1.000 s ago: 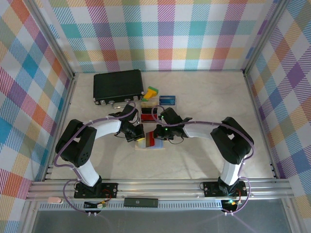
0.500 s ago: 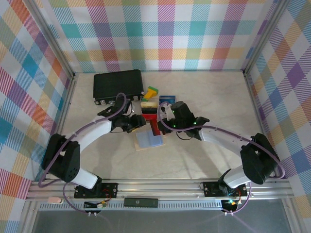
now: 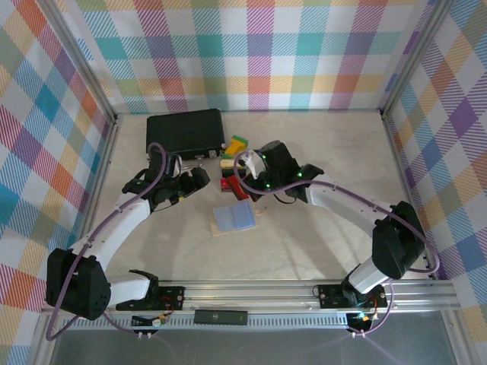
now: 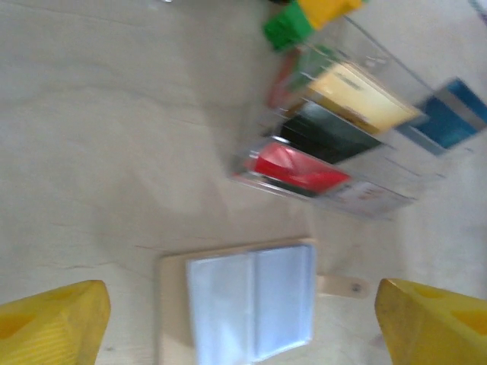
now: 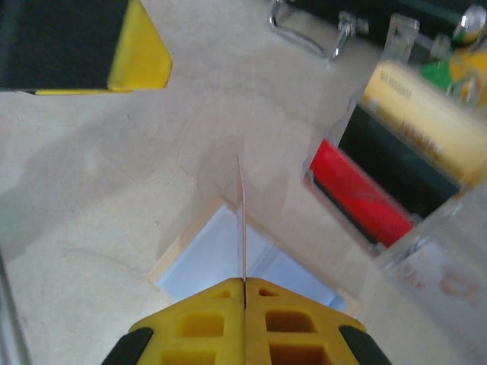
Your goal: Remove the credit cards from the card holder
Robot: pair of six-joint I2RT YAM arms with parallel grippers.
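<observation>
Two pincers are at work over the table (image 3: 319, 251). From above, my left pincer (image 3: 190, 181) hangs just left of the clear rack (image 3: 230, 172). My right pincer (image 3: 242, 186) is just beyond the card holder (image 3: 234, 218), which lies flat between my arms.

At my left wrist, my fingers (image 4: 49, 327) stand wide apart with nothing between them. The card holder (image 4: 251, 304) lies pale blue on a tan pad (image 4: 173, 304). Beyond it the rack holds a red card (image 4: 297, 169), a black card (image 4: 331, 133) and a tan card (image 4: 361, 95), with a blue card (image 4: 449, 122) at its far end.

At my right wrist, the pads (image 5: 205, 323) are pressed tight on a thin card (image 5: 242, 213) seen edge-on, its colour beyond telling, above the holder.

I judge this card is out and bound for the rack. Next I must square it to a free slot and let go. Whether the holder has more, I cannot tell. The lettering on the tan card and the faint reddish marks on the rack front are too blurred to read.
</observation>
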